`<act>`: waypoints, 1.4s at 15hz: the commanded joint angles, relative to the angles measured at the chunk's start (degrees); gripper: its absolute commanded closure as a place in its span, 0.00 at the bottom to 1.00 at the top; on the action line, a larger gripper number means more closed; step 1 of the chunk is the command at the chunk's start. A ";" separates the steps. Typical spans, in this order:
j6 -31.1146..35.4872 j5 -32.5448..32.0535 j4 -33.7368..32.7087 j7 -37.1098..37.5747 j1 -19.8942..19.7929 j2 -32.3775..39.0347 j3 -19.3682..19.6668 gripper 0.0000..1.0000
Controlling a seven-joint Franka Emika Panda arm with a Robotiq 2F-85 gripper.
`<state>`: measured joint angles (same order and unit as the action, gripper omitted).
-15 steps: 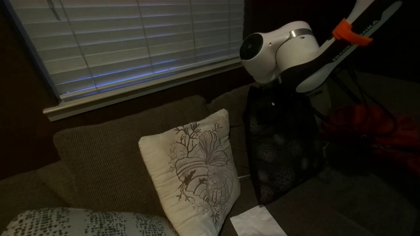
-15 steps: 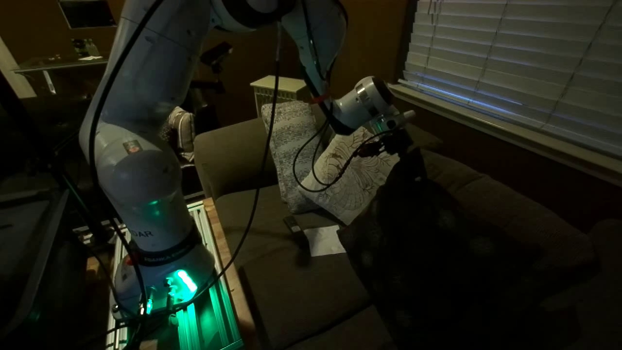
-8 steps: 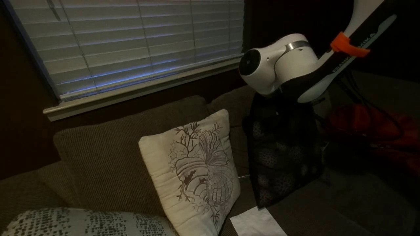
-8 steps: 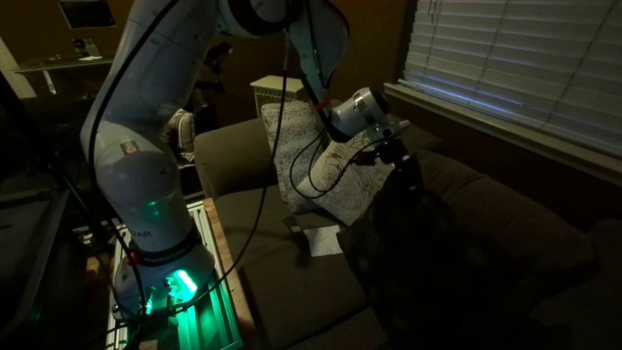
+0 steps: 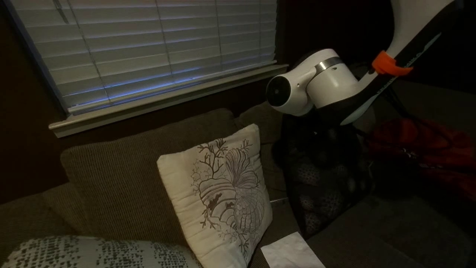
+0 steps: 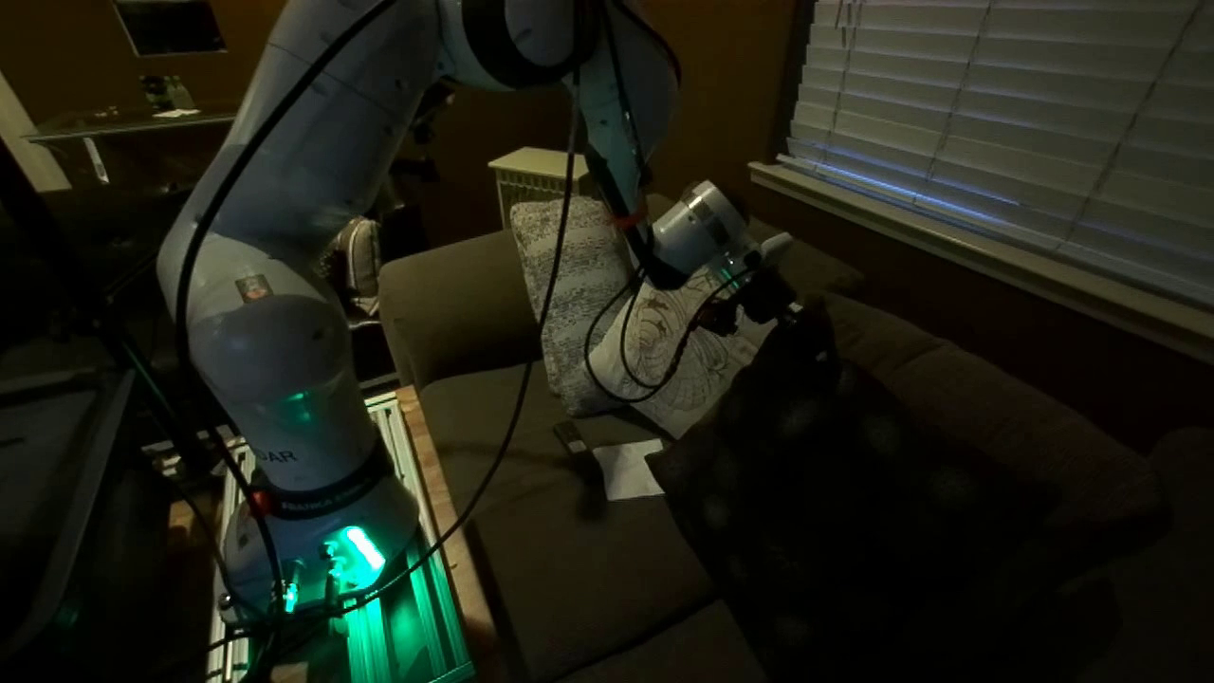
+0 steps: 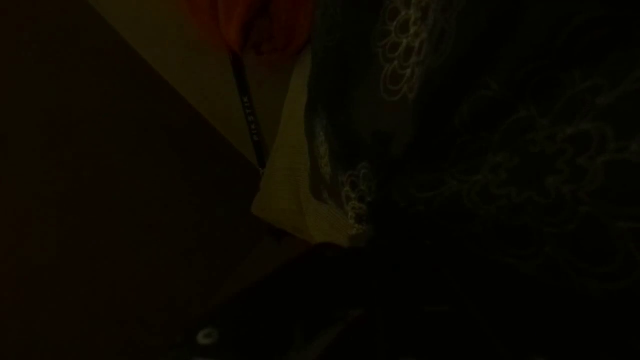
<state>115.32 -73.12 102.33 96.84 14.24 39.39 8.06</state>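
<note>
A dark pillow with pale flower outlines stands on the couch, slumped and leaning, in both exterior views. My gripper is at its upper corner, angled down, and appears shut on that corner. In the wrist view the pillow fills the right side; the fingers are lost in the dark there. The arm's white wrist hides the grip in an exterior view. Beside the pillow leans a cream pillow with shell and coral stitching, apart from the gripper.
A white paper sheet and a dark remote lie on the couch seat. A grey patterned pillow rests by the armrest. The window sill runs behind. Red fabric and a black stick lie beyond.
The arm's wrist has tilted down, with the dark pillow's top staying at about the same height. The pillow sags more, and its lower corner has shifted slightly. The cream pillow and paper stay put.
</note>
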 commanded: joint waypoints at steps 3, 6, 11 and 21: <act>-6.93 -8.44 -5.37 1.79 -0.14 2.78 -2.54 0.99; -11.08 -9.94 -8.68 3.81 0.42 6.59 -2.98 0.99; -15.43 -12.77 -13.09 3.82 -0.08 11.69 -3.79 0.89; -16.58 -19.02 -12.26 4.68 -0.74 8.76 -6.83 0.38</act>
<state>99.23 -89.80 88.04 100.94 14.20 50.74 3.44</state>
